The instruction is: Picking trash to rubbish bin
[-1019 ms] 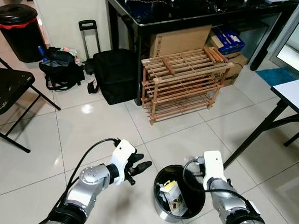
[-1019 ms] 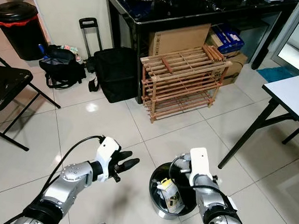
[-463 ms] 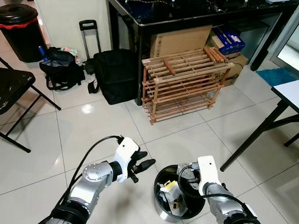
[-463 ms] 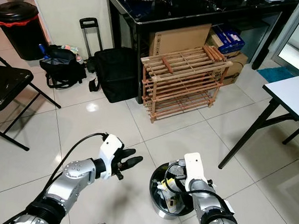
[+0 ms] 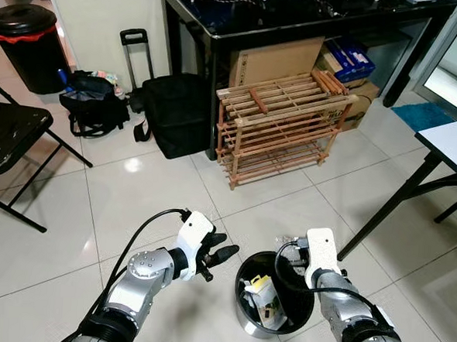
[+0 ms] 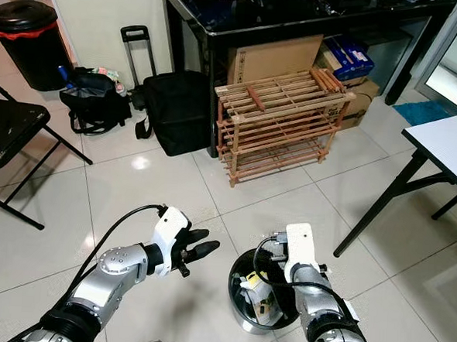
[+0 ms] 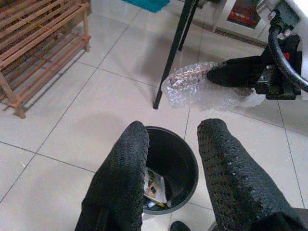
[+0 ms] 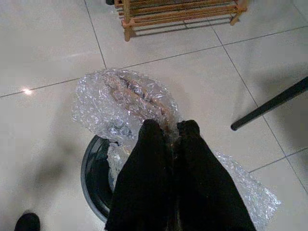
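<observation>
The right gripper (image 8: 168, 139) was pinched tight on a sheet of bubble wrap (image 8: 122, 103), holding it just above the small black bin (image 5: 274, 294) so it could drop in. The left gripper (image 5: 222, 250) hovered beside the bin, fingers apart and empty, out of the way.

My right gripper (image 8: 168, 132) sits lower right of the frame, fingers pinched together; my left gripper (image 5: 222, 250), lower centre, fingers spread.

Clear bubble wrap (image 8: 126, 103) above black bin (image 5: 247, 274)
</observation>
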`<state>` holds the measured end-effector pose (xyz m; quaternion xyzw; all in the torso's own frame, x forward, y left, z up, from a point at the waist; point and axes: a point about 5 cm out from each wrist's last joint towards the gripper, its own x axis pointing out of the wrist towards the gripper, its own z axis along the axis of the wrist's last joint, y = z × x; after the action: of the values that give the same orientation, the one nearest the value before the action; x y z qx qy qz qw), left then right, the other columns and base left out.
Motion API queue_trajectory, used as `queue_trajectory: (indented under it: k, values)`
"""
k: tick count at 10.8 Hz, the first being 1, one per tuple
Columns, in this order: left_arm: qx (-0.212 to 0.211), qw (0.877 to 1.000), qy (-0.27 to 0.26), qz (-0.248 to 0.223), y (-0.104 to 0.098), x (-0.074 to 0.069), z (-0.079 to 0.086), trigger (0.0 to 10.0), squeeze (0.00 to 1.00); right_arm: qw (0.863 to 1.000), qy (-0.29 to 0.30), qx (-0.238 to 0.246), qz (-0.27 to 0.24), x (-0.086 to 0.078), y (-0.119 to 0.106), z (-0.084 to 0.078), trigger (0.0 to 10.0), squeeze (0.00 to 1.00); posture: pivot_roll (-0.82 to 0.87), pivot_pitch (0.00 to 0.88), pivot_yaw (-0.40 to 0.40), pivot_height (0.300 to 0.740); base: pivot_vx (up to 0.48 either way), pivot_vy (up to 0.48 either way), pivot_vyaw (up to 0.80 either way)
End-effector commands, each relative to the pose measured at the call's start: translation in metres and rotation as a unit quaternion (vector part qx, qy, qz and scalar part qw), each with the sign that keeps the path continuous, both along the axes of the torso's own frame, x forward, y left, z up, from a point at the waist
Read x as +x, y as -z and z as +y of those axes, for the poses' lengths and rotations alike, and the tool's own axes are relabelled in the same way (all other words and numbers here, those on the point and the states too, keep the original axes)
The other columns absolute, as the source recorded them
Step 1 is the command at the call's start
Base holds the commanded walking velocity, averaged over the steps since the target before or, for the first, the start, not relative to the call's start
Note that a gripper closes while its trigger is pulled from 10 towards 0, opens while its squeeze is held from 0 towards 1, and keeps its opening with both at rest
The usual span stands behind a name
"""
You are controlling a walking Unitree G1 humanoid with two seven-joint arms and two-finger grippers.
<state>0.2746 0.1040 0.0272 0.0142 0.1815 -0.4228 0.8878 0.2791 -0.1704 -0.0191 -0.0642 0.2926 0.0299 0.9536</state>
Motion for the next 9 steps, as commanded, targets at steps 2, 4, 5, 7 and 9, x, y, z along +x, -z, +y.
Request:
queue_trajectory:
  k: [2, 4, 5, 7, 9]
  values:
    - [0.005, 1.000, 0.007, 0.000, 0.0011, -0.0024, -0.0032, 10.0, 0.00, 1.000, 0.005, 0.002, -0.009, 0.0013, -0.0017, 0.0003, 10.0, 0.00, 0.00, 0.071, -0.005, 0.740, 0.000, 0.000, 0.00]
    - [0.004, 1.000, 0.009, -0.002, 0.0005, -0.0028, -0.0046, 10.0, 0.00, 1.000, 0.001, -0.001, -0.009, 0.0012, -0.0015, 0.0013, 10.0, 0.00, 0.00, 0.071, -0.006, 0.740, 0.000, 0.000, 0.00]
    - [0.004, 1.000, 0.010, -0.002, 0.0004, -0.0027, -0.0046, 10.0, 0.00, 1.000, 0.004, 0.002, -0.011, 0.0014, -0.0018, 0.0013, 10.0, 0.00, 0.00, 0.071, -0.006, 0.740, 0.000, 0.000, 0.00]
    - [0.005, 1.000, 0.009, -0.002, 0.0003, -0.0025, -0.0046, 10.0, 0.00, 1.000, 0.005, -0.001, -0.016, 0.0024, -0.0030, 0.0005, 10.0, 1.00, 0.00, 0.073, -0.006, 0.740, 0.000, 0.000, 0.00]
    - [0.004, 1.000, 0.010, -0.002, 0.0002, -0.0027, -0.0050, 10.0, 0.00, 1.000, 0.003, 0.000, -0.017, 0.0028, -0.0035, 0.0006, 10.0, 1.00, 0.00, 0.075, -0.006, 0.740, 0.000, 0.000, 0.00]
